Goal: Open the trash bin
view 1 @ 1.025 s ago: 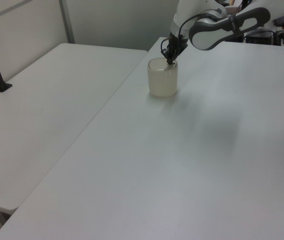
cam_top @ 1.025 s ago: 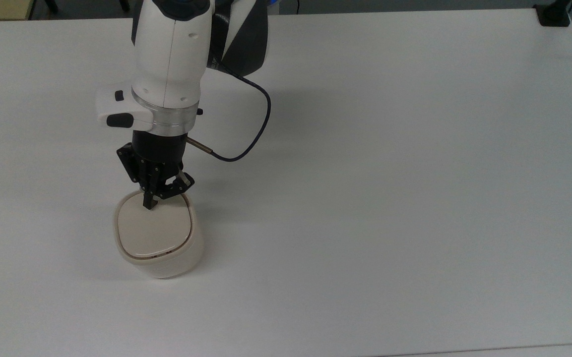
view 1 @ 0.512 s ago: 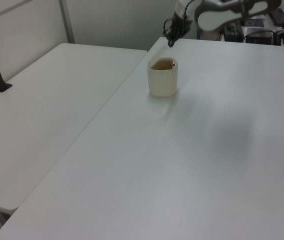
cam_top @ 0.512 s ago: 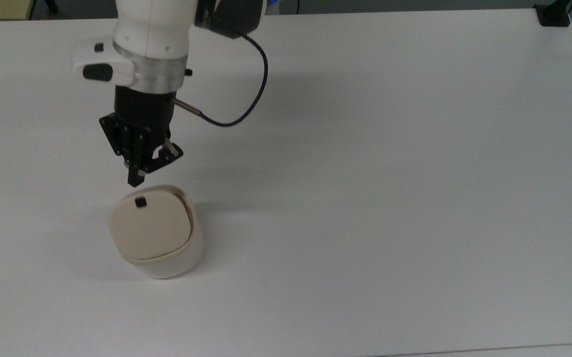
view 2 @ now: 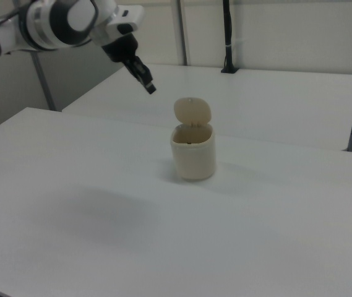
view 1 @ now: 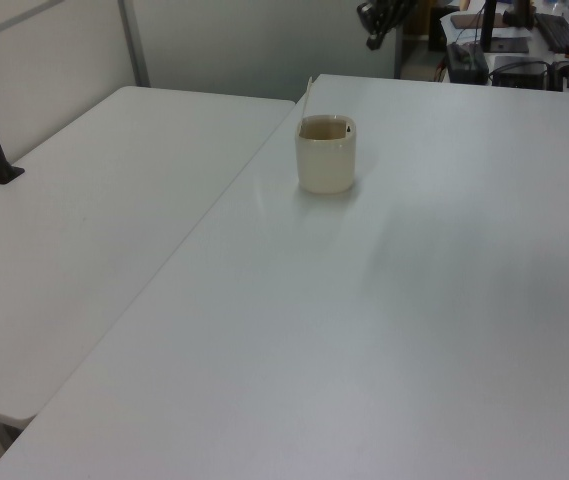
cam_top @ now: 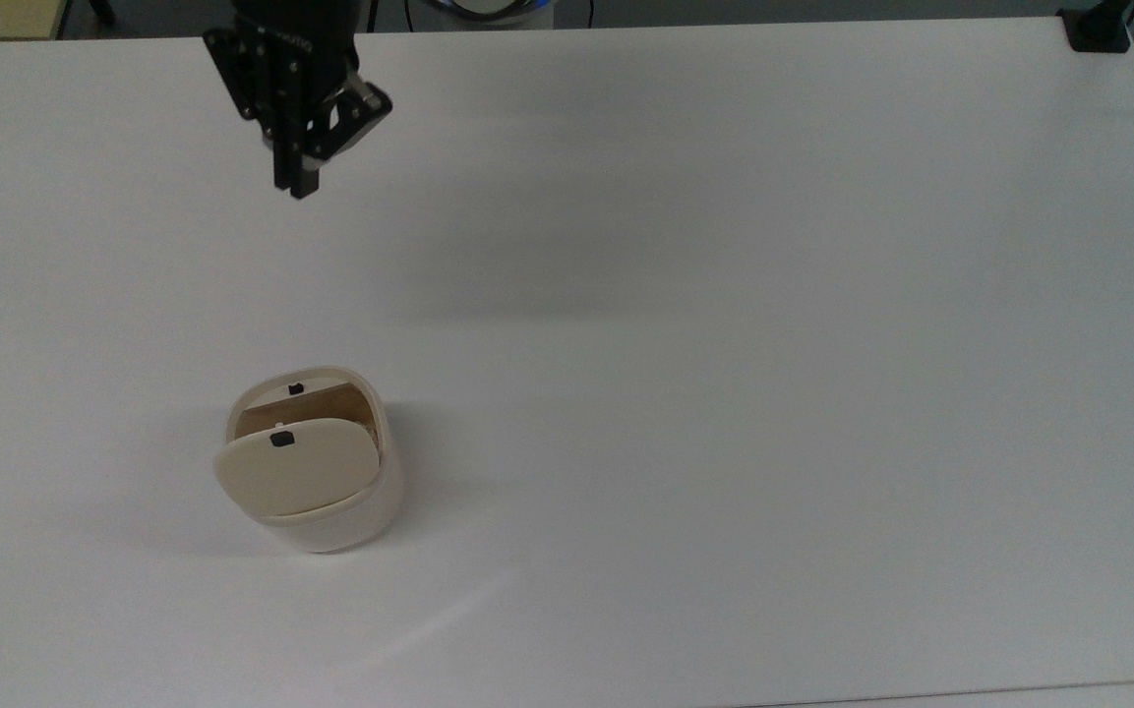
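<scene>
We see the trash bin (cam_top: 316, 472), lid raised, well below our gripper (cam_top: 297, 185), fingers together, in the top view.

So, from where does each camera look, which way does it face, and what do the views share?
Top view: high above the table, looking steeply down at the open bin; the shut tool hangs at the upper left.
Left view: raised at one table end, looking along it toward the bin; tool far behind.
Right view: lower, side-on to the bin; forearm and tool at upper left.
All three share the bin with its raised lid.
</scene>
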You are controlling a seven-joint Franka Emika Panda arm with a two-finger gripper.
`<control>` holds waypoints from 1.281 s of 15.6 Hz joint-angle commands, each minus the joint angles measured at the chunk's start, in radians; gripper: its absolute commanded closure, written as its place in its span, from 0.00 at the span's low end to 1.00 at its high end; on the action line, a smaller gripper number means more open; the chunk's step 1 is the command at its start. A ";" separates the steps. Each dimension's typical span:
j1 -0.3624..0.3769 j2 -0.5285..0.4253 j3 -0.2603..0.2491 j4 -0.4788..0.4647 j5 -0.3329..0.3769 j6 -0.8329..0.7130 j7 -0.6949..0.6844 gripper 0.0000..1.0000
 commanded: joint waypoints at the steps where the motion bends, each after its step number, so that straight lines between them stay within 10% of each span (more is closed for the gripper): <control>1: 0.014 -0.089 0.050 -0.043 0.026 -0.129 -0.022 0.79; 4: -0.011 -0.136 0.081 -0.049 0.096 -0.264 -0.137 0.66; 9: -0.110 -0.201 0.185 -0.101 0.134 -0.347 -0.405 0.00; 12: -0.208 -0.192 0.277 -0.109 0.134 -0.346 -0.487 0.00; 20: -0.201 -0.190 0.281 -0.115 0.130 -0.350 -0.470 0.00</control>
